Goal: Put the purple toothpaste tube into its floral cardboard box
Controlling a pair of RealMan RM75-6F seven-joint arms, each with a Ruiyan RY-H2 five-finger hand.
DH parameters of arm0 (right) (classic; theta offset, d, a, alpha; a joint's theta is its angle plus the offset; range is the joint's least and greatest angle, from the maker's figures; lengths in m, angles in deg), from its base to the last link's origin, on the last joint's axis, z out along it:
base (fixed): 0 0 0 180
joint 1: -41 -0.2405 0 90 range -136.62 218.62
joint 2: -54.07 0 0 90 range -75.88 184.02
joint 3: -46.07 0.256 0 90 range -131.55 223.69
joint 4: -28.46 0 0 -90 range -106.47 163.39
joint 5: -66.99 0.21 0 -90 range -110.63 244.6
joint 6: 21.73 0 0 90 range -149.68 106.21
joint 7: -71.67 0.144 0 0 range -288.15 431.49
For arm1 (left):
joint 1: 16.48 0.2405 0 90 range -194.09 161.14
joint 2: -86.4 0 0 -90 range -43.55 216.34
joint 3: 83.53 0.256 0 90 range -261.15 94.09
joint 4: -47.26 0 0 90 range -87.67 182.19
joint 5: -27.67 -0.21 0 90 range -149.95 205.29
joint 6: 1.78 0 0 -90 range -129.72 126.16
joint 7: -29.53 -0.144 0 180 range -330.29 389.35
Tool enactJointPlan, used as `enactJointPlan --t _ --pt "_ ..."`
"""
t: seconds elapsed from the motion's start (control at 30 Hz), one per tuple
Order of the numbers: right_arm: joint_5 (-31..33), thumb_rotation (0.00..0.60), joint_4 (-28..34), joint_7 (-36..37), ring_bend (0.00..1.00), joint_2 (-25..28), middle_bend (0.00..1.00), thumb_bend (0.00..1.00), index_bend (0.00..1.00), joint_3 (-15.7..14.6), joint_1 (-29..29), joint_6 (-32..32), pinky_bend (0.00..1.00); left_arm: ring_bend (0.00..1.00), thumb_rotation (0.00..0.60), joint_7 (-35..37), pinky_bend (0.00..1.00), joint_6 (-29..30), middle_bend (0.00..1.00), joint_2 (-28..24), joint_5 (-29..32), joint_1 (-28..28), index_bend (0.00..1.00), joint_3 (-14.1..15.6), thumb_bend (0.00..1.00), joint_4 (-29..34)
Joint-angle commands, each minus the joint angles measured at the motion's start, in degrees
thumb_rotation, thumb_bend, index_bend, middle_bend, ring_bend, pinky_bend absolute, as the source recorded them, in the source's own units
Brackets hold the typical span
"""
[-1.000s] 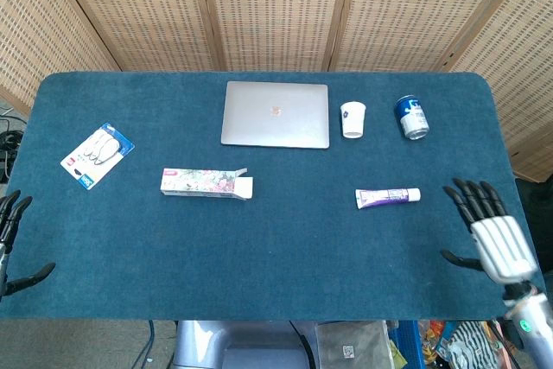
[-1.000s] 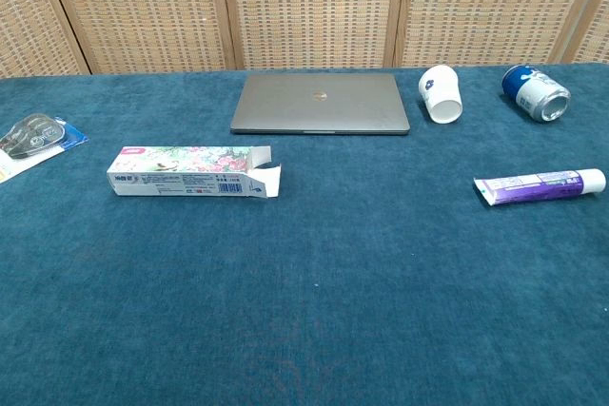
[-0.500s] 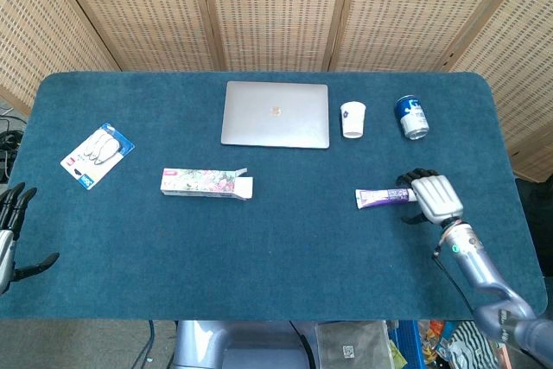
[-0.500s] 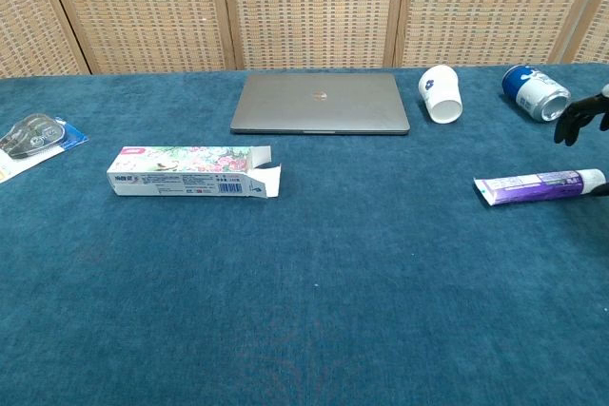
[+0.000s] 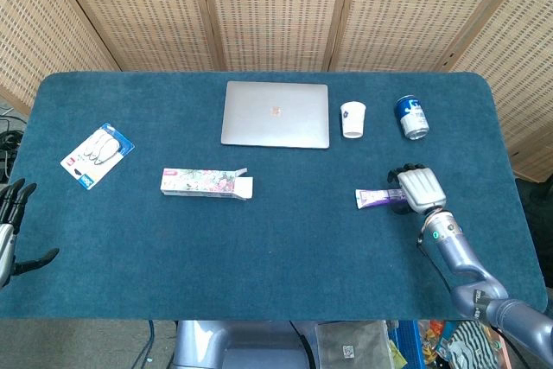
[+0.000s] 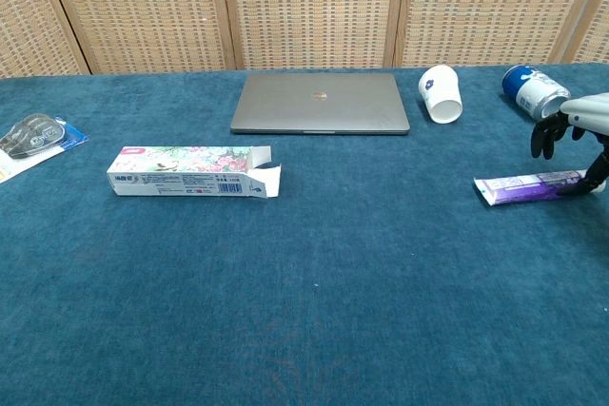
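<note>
Over the cap end of the purple toothpaste tube [image 5: 381, 198], right hand [image 5: 416, 188] is hovering, fingers curling down around it; whether they are touching or gripping yet, cannot tell. Tube is lying flat on the table [image 5: 285, 248], crimped end pointing away from the hand toward the floral cardboard box [image 5: 206, 183]. Step looks like the pick-up, just starting. Next move calls for closing on the tube, lifting, carrying across to the box's open flap end. Beyond the hand: blue can [image 5: 412, 117], paper cup [image 5: 352, 118], laptop [image 5: 276, 114], none blocking. Left hand [image 5: 10, 231] is waiting far off at the table edge, fingers spread, holding nothing. Blister pack [image 5: 97, 155] beyond it.
</note>
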Motion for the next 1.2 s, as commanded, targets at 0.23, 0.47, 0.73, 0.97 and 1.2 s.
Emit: enactJointPlan --t 0.23,0.47,0.73,0.97,1.2 --pt "1.2 0.6 -5.1 -0.8 0.28 -2.9 0.4 0.31 0.39 -1.1 -1.2 -2.5 0.27 0.0 0.6 -0.4 0.0 -0.6 0.0 0.0 0.8 -0.4 0.0 -0.2 0.16 0.0" --pt "0.6 0.6 -7.6 0.6 0.34 -4.2 0.48 0.37 0.47 -1.7 -1.8 -2.7 0.31 0.0 0.6 -1.1 0.0 -1.0 0.0 0.3 1.6 -0.7 0.0 -0.3 0.16 0.1" --pt "-3.1 0.6 -5.5 3.7 0.49 -1.8 0.61 0.54 0.61 -3.0 -1.3 1.2 0.44 0.0 0.6 -1.7 0.0 -2.2 0.0 0.5 1.9 -1.9 0.0 -0.7 0.16 0.0" --pt "-6.5 0.6 1.1 5.6 0.49 3.4 0.61 0.54 0.61 -3.7 -0.1 6.6 0.44 0.0 0.6 -1.4 0.0 -6.6 0.0 2.2 -1.7 -7.2 0.0 -2.4 0.16 -4.2" --pt "-9.9 0.6 13.6 3.3 0.49 11.9 0.61 0.54 0.61 -4.1 2.0 13.8 0.44 0.0 0.6 -2.6 0.0 -20.7 0.0 8.5 -3.8 -20.1 0.0 -5.0 0.16 -13.6"
